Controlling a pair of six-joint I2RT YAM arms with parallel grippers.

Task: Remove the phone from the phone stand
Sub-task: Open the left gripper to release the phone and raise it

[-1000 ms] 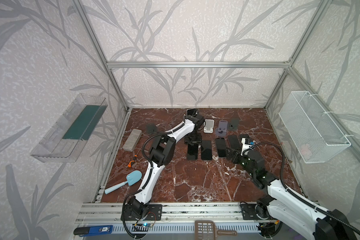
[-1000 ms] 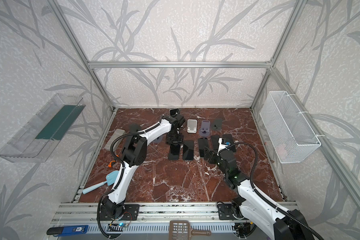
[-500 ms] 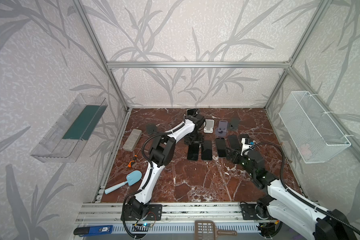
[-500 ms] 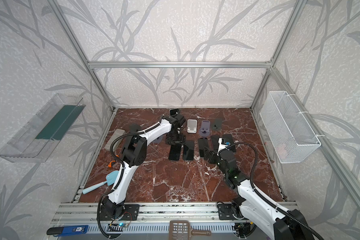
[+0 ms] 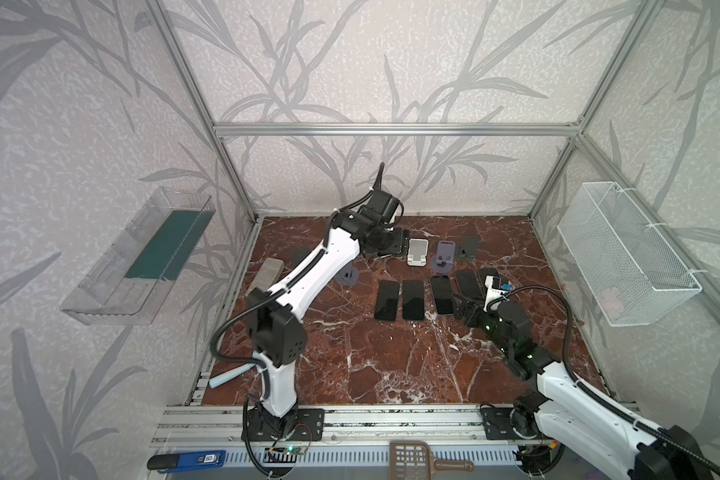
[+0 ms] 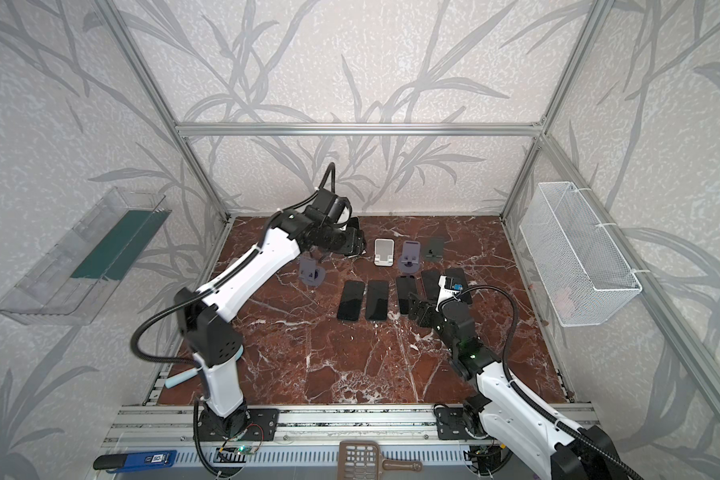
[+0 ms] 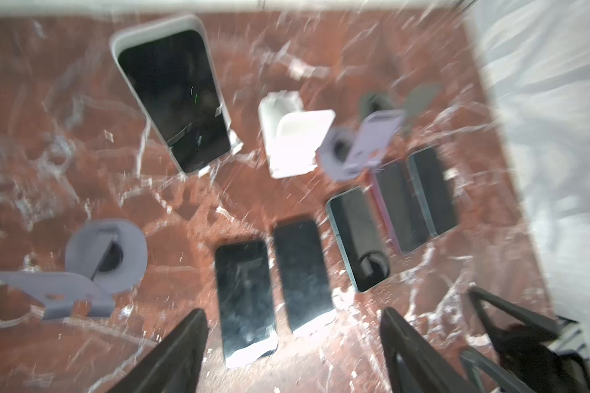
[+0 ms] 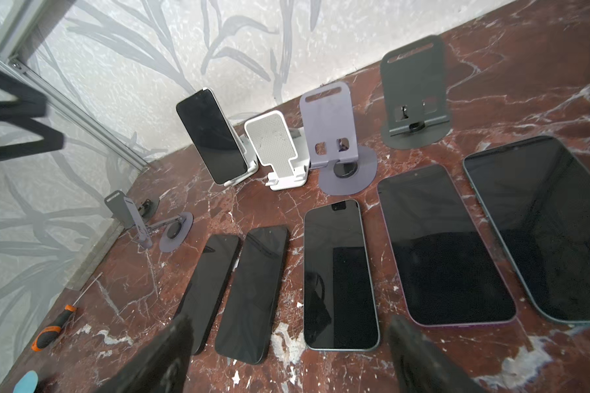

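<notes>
A black phone [image 8: 212, 136] leans upright in a white phone stand [image 8: 249, 166] at the back of the marble floor. The blurred left wrist view shows this phone [image 7: 174, 98] too. In both top views my left gripper [image 5: 391, 245] [image 6: 352, 245] covers it. That left gripper [image 7: 293, 340] hangs open and empty, raised over the far end of the leftmost flat phone. My right gripper [image 8: 290, 350] [image 5: 464, 309] is open and empty, low over the floor in front of the row of flat phones.
Several phones [image 5: 413, 299] lie flat in a row. Empty stands are nearby: white [image 5: 417, 251], purple [image 5: 444, 255], dark grey [image 5: 468, 247] and grey [image 6: 312, 272]. A screwdriver [image 8: 53, 328], a grey block [image 5: 267, 272] and a wire basket [image 5: 624, 257] lie at the sides.
My left gripper has lifted away from the leftmost flat phone, and its jaws stand wider. That phone stays on the floor. The right arm has not moved.
</notes>
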